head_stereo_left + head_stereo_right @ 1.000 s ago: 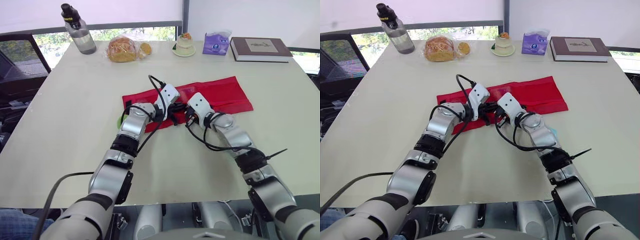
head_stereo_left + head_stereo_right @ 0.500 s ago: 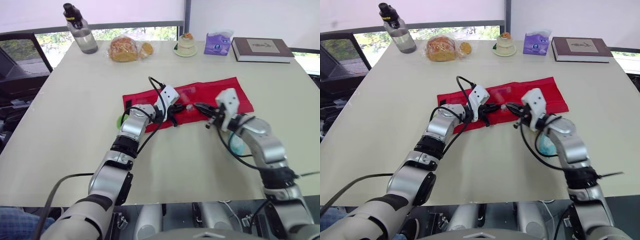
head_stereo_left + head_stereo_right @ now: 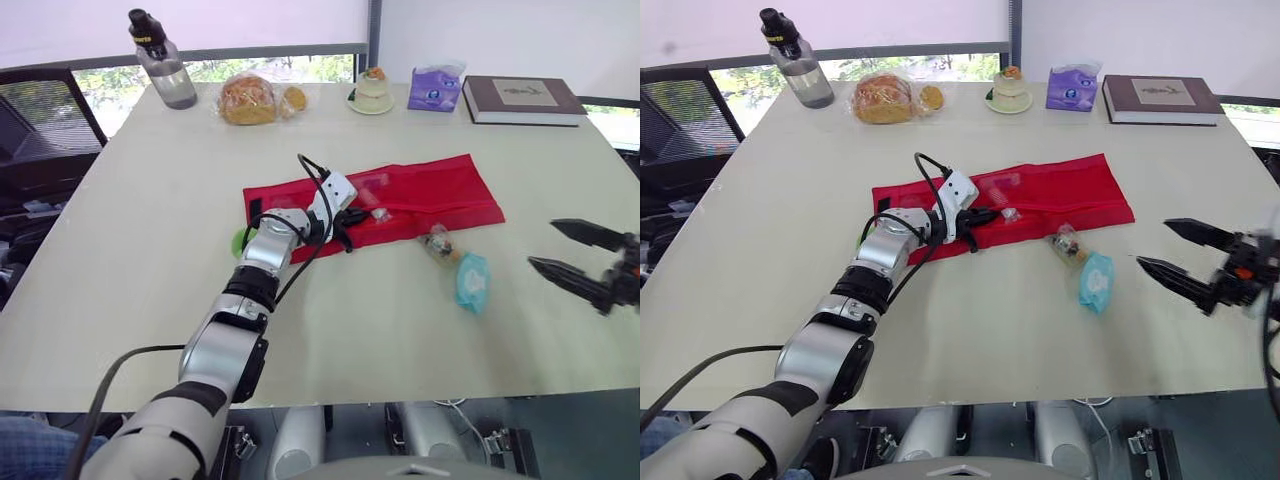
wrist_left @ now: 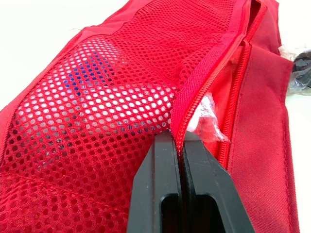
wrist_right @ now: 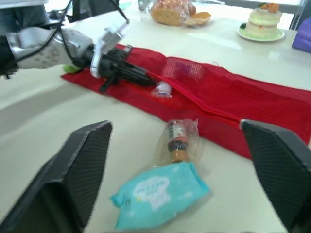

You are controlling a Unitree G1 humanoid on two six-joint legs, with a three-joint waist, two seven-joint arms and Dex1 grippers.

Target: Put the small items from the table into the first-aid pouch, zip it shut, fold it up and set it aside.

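Our left hand (image 4: 181,141) pinches the zip edge of the first-aid pouch (image 3: 440,190); our right hand (image 3: 541,242) hangs wide open, empty — wrapped bottle (image 3: 438,243) and wipes pack (image 3: 470,282) lie unpacked beside the pouch on the desk (image 3: 150,250).

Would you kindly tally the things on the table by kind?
Red pouch: 1
Water bottle: 1
Book: 1
Foods: 2, bagged bread, cake
Soft packs: 2, purple tissue pack, teal wipes pack
Small wrapped items: 2, bagged vial, sachet
Green item: 1
Total: 10
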